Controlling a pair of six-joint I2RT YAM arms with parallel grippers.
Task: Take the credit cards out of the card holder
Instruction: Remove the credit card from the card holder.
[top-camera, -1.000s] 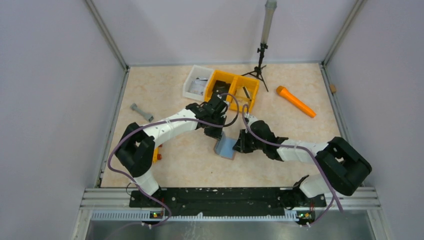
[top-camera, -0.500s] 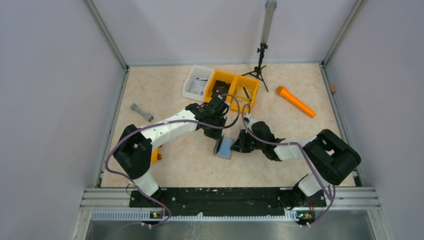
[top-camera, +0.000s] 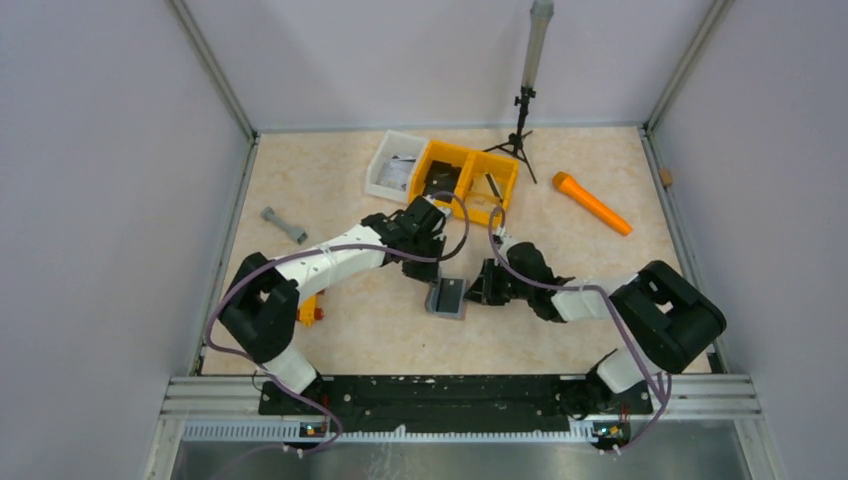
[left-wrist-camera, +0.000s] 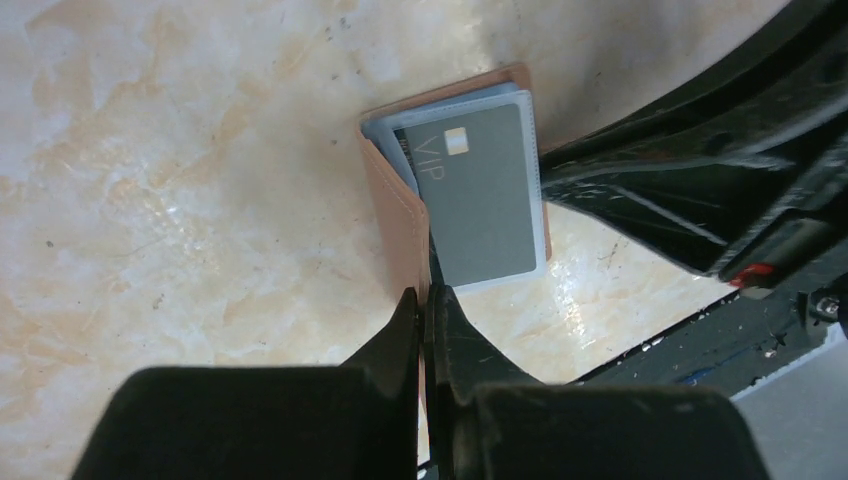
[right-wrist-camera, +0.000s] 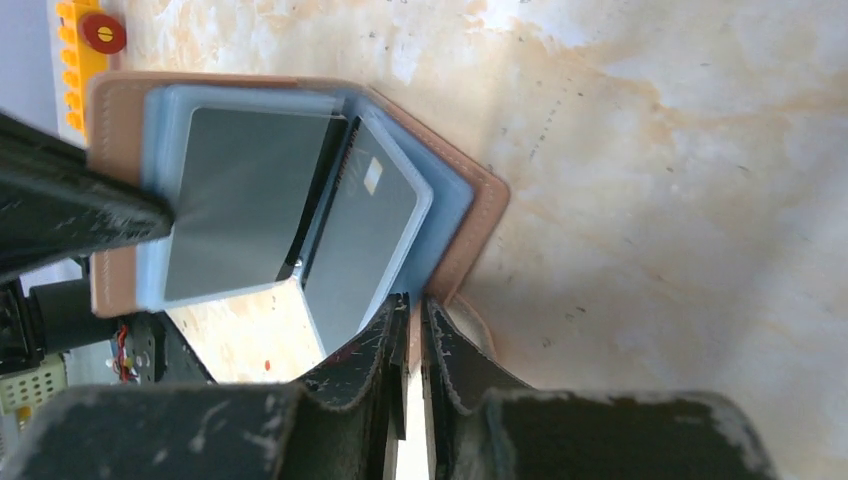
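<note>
The card holder (top-camera: 447, 297) stands open between both arms, reddish-brown outside (left-wrist-camera: 398, 215) and pale blue inside (right-wrist-camera: 455, 205). A grey credit card marked VIP (left-wrist-camera: 485, 195) lies in one flap, and behind it the edge of a second card peeks out. The right wrist view shows the grey card (right-wrist-camera: 245, 200) in the right flap and a darker card (right-wrist-camera: 360, 235) in the left flap. My left gripper (left-wrist-camera: 428, 300) is shut on the edge of the brown flap. My right gripper (right-wrist-camera: 412, 305) is shut on the opposite flap's edge. From above, the left gripper (top-camera: 430, 276) and right gripper (top-camera: 480, 290) flank the holder.
Yellow bins (top-camera: 470, 175) and a white bin (top-camera: 392, 165) sit behind the holder. An orange tool (top-camera: 592, 203) lies at the back right beside a small tripod (top-camera: 520, 125). A grey dumbbell-shaped part (top-camera: 283, 224) lies at the left, and a yellow block (top-camera: 313, 310) by the left arm.
The holder has been spread wider and tilted, so a grey card face now shows from above instead of the blue lining. The left gripper shifted slightly.
</note>
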